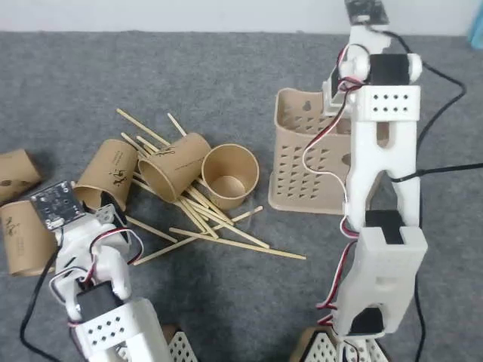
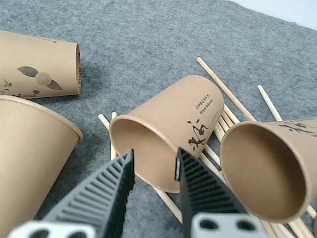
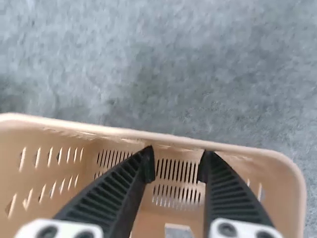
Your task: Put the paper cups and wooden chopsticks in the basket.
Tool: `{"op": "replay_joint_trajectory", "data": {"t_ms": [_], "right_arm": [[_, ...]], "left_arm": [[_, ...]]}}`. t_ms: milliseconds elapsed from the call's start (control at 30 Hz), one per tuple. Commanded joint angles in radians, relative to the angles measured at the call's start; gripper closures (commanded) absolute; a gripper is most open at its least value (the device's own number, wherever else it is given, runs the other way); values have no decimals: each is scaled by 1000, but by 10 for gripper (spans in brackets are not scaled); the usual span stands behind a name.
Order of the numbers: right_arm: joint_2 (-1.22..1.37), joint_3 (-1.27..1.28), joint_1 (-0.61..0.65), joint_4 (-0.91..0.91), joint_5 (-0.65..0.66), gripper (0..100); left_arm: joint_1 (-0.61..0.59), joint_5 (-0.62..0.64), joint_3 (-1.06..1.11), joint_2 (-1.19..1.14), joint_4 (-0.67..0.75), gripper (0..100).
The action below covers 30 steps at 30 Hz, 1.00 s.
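Several brown paper cups lie on the grey carpet, among them one point(image 1: 109, 173) on its side just ahead of my left gripper point(image 2: 153, 166). That gripper is open and empty, its fingertips right before this cup's point(image 2: 168, 129) mouth. A second cup point(image 2: 270, 168) lies beside it. Wooden chopsticks point(image 1: 198, 219) are strewn under and around the cups. The beige slotted basket point(image 1: 309, 162) stands to the right. My right gripper point(image 3: 176, 166) hangs open and empty over the basket's rim point(image 3: 148, 136).
Two more cups point(image 1: 16, 173) point(image 1: 23, 237) lie at the left edge and one point(image 1: 230, 175) stands mouth-up near the basket. The right arm point(image 1: 381, 173) stretches along the basket's right side. Bare carpet lies in front of the chopsticks.
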<state>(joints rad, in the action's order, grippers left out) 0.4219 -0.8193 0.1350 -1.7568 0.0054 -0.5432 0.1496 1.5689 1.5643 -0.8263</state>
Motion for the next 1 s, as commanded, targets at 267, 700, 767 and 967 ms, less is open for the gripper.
{"op": "replay_joint_trajectory", "data": {"t_ms": [267,700,767,967], "right_arm": [[-48,222,61,-21,25,994],[-223,143,7,-41,17,966],[-294,143,7,-41,12,916],[-433,147,47,-44,-64,818]], "left_arm": [[2,-11,-7,14,11,865],[2,-11,-7,14,11,865],[2,-11,-7,14,11,865],[3,-11,-7,14,11,865]]}}
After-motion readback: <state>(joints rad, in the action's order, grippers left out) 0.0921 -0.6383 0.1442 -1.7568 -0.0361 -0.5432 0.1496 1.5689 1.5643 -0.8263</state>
